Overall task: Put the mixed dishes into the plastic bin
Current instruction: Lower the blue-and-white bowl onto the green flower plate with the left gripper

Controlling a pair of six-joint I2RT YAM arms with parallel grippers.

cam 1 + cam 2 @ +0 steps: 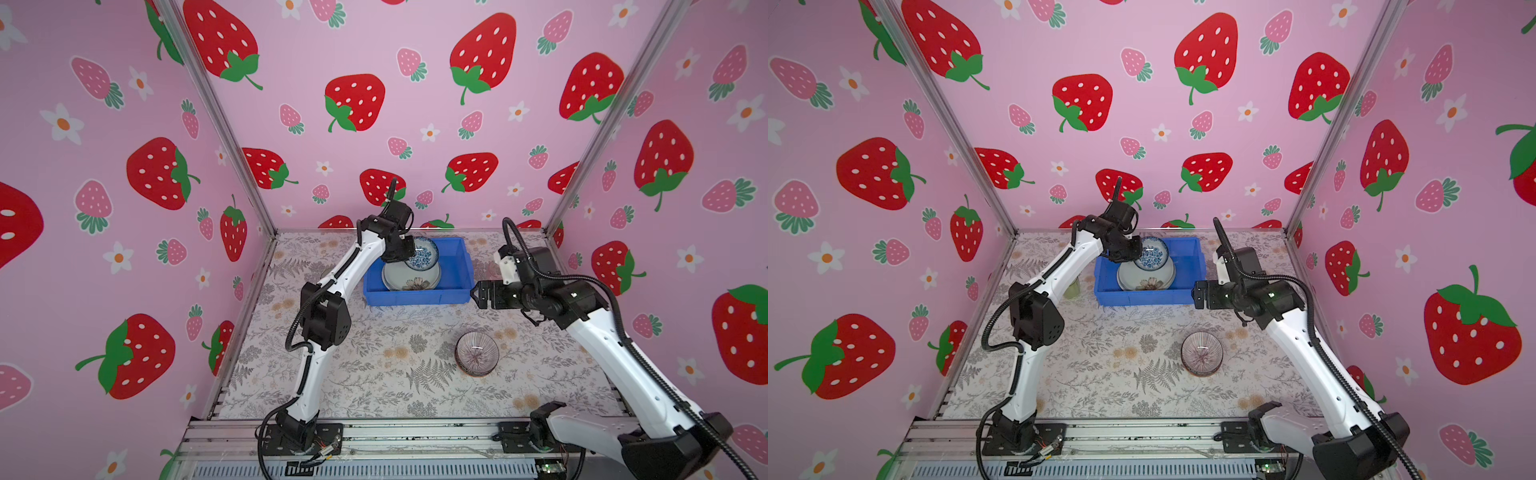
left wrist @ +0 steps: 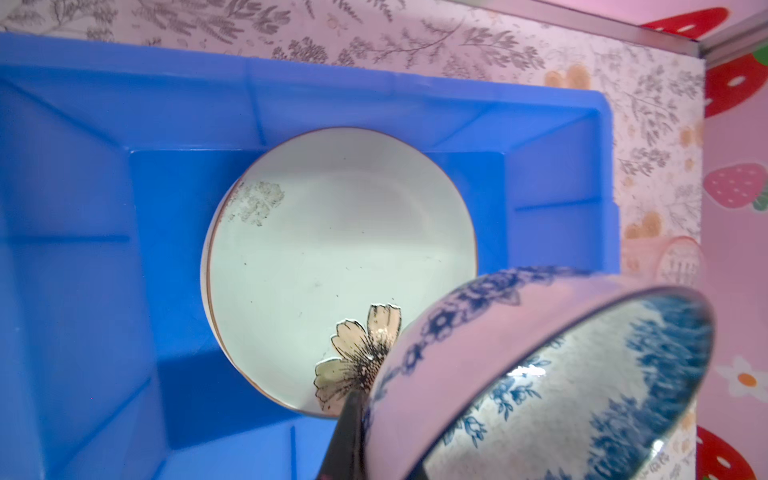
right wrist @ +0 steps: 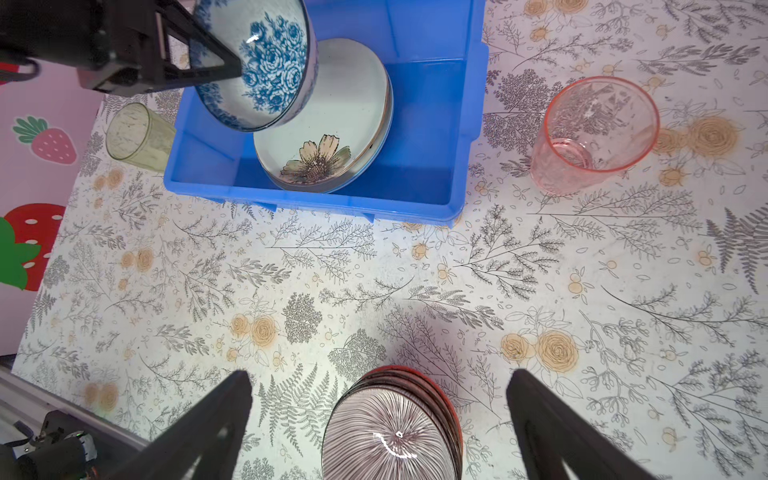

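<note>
Floral bench (image 1: 374, 374) lies open before the blue bin (image 1: 457, 287), where the left end effector (image 1: 405, 254) pinches a tilted blue-white bowl (image 1: 423, 254) over the flower plate (image 1: 409, 280); right end effector (image 1: 475, 294) gapes empty beside its rim.

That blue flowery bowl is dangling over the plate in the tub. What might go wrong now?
The left gripper pinches the blue-white bowl only by its rim, tilted; it might slip and chip the flower plate below. The pink tumbler stands beside the blue bin; a swinging arm could knock it.
</note>
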